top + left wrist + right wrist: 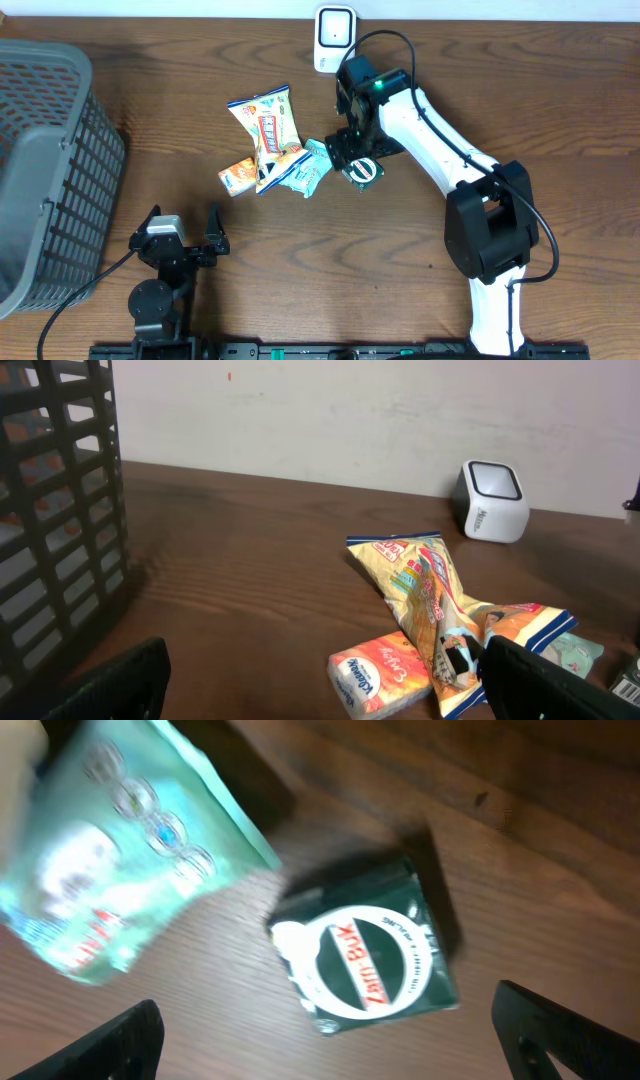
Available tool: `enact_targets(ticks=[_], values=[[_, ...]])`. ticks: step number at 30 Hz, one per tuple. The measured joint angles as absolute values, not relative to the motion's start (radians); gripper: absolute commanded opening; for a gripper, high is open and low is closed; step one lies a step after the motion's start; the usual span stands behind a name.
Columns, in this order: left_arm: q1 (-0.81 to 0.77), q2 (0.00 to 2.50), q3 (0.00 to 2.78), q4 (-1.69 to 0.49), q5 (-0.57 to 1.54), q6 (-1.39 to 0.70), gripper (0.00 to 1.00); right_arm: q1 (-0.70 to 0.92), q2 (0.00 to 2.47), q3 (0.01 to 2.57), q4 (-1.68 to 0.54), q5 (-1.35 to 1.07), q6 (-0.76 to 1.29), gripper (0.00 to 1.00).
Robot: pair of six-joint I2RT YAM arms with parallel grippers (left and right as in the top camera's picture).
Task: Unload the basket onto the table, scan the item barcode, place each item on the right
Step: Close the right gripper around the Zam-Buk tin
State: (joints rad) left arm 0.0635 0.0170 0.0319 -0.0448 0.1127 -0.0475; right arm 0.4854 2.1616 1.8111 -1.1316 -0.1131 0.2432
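Note:
A dark green Zam-Buk box (pixel 362 172) (pixel 365 960) lies flat on the wooden table, label up. My right gripper (pixel 356 150) (pixel 340 1042) hovers over it, open, its dark fingers well apart on either side and touching nothing. A teal packet (pixel 312 166) (pixel 110 850) lies just left of the box. The white barcode scanner (pixel 334 38) (pixel 492 500) stands at the table's far edge. My left gripper (pixel 185 238) (pixel 330 688) rests near the front edge, open and empty, facing the pile of items.
A yellow snack bag and an orange tissue pack (pixel 238 176) (pixel 385 672) lie in the pile. A grey mesh basket (pixel 45 170) (pixel 50 510) stands at the left.

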Motion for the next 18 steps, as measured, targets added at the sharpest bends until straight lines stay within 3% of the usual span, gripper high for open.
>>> enact_targets(ticks=[9,14,18], values=[[0.064,0.017,0.032,-0.045,0.113,-0.047,0.98,0.480,2.162,1.791,-1.164,-0.080,0.989,0.99],[0.064,0.017,0.032,-0.045,0.113,-0.047,0.98,0.458,2.162,1.785,-1.127,-0.008,1.209,0.99],[0.064,0.017,0.032,-0.045,0.113,-0.047,0.98,0.445,2.173,1.769,-1.089,0.000,1.263,0.99]])
